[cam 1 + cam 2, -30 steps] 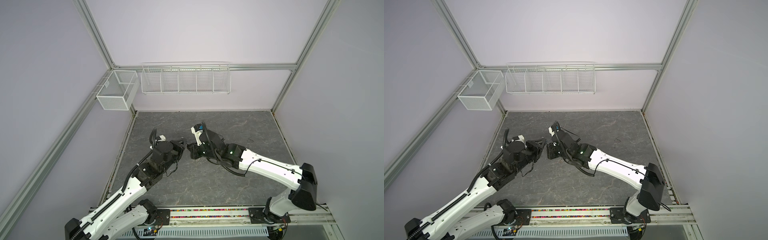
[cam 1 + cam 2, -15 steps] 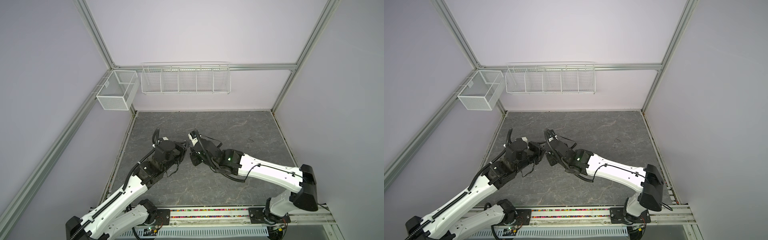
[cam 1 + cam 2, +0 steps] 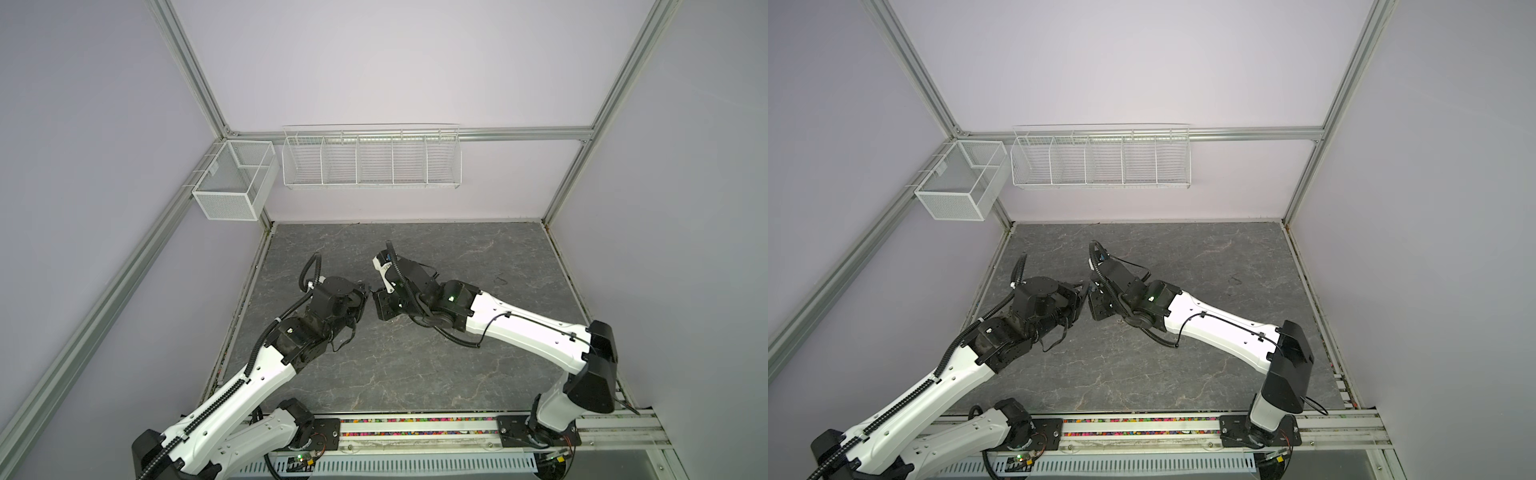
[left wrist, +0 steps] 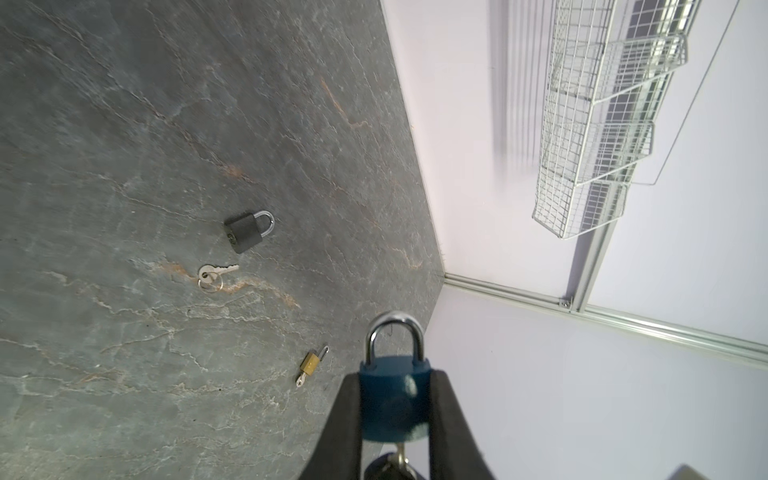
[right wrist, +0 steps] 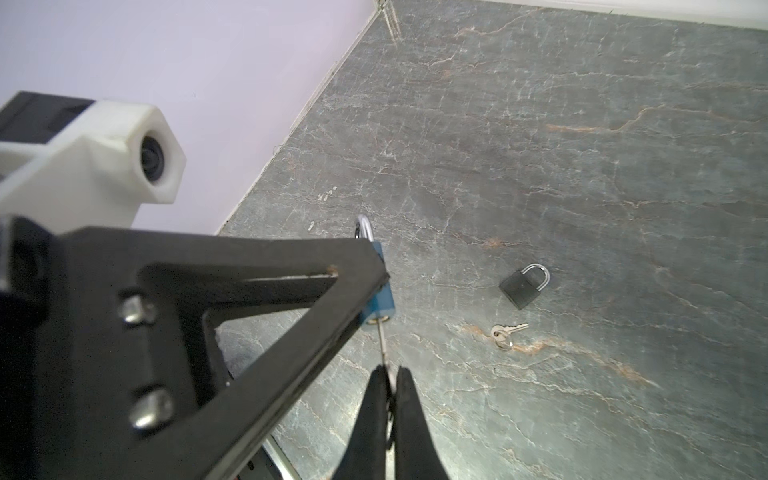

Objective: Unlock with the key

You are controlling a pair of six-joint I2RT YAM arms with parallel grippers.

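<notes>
Left gripper (image 4: 395, 376) clamps the blue padlock (image 4: 392, 401) by its narrow sides. The shackle points away from the wrist and the keyhole end faces the right arm, a hold I judge is meant to brace the body against a twist. Both shackle legs sit in the body, so the lock is not yet sprung. Just to its right, the key (image 5: 381, 345) runs from the keyhole into the right gripper (image 5: 390, 372), whose jaws are pinched tight on the key's head, in line with the lock for turning. In both top views the pair meets in the air over the left half of the table (image 3: 415, 374). A black padlock (image 4: 245, 231), a loose key (image 4: 214, 274) and a small brass padlock (image 4: 311, 361) lie on it, well apart from the work.
</notes>
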